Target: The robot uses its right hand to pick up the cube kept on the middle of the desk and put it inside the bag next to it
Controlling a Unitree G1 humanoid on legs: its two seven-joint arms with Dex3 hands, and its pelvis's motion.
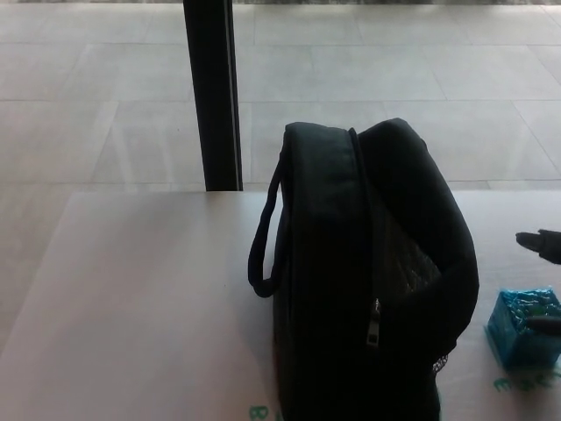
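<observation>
Head view: the blue cube [524, 326] is sitting on the desk [140, 298], just right of the black bag [368, 281]. Only a sliver of the right hand [543, 246] is showing at the picture's right edge, beside the cube; how wide its fingers are spread cannot be told, and nothing looks held. The reach seems to be underway; next it needs closing around the cube, then lifting toward the bag's open top.

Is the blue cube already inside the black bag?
No, the blue cube sits on the desk to the right of the black bag, with the right hand just entering above it.
</observation>
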